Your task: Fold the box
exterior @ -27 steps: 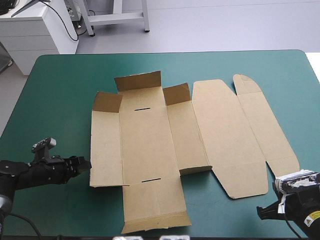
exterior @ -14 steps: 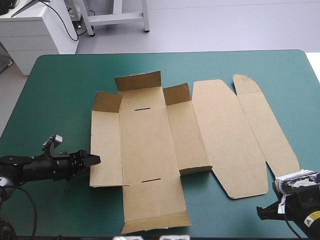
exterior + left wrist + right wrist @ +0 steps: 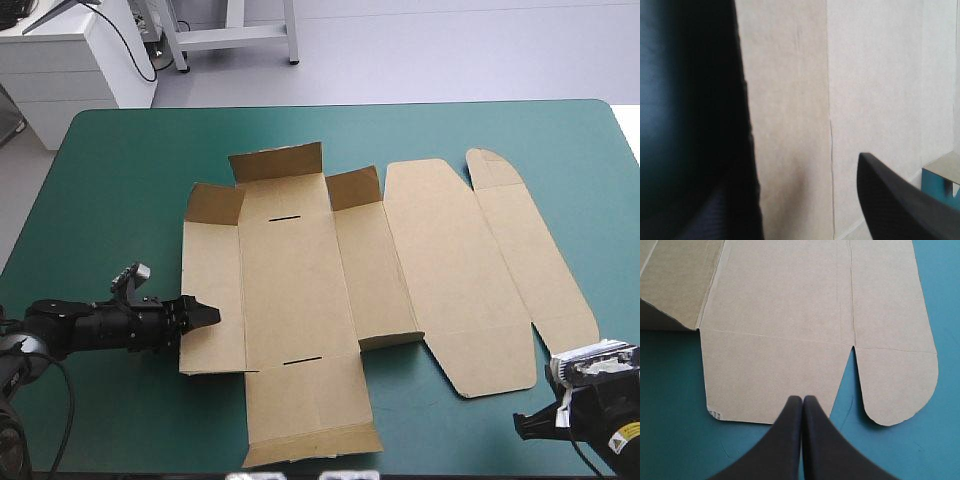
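A brown box lies cut open and almost flat in the middle of a teal-green cover. The whole sheet is longest from left to right. Each of its panels is longest from near edge to far edge. Small flaps at the far end of the left panels tilt up a little.

The left gripper points rightward, straight at the sheet's left side. Its black fingers stand well apart and grip nothing. In the wrist view, bare board fills the gap between them. One tip reaches over the outer left panel and the other below its left edge, close to its near corner. That panel's long edge runs crosswise to the fingers, and most of its length lies off to their far side.

The right gripper has its fingers pressed together into one point. The near flap of the right-hand lid panel lies just ahead of the tips, apart from them.

The left arm looks nearer to useful work. Raising the left wall likely calls for the fingers to catch that crosswise edge.
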Motion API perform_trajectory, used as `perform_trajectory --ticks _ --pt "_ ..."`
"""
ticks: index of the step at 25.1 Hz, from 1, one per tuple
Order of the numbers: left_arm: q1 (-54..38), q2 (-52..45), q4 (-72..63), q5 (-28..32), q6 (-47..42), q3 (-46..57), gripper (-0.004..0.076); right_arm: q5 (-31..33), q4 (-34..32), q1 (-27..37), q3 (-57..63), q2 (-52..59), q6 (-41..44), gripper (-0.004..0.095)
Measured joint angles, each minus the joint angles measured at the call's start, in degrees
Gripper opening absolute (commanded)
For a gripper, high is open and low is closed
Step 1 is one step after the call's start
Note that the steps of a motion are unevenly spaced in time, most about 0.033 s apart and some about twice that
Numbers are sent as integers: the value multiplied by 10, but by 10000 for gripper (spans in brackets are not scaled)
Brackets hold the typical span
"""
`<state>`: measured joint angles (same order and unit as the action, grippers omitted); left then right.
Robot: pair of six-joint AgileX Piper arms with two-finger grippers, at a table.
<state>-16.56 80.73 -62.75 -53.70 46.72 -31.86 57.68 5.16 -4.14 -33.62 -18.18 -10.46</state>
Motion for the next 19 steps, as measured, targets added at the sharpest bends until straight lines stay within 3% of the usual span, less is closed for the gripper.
perform_trajectory --ticks 4,10,19 --pt "2 22 -25 -7 1 -5 396 0 0 0 0 0 0 -15" --pt "2 70 -48 -34 19 -8 -3 0 0 0 0 0 0 -16" --pt "2 84 -53 -105 104 -45 -8 0 0 0 0 0 0 -16"
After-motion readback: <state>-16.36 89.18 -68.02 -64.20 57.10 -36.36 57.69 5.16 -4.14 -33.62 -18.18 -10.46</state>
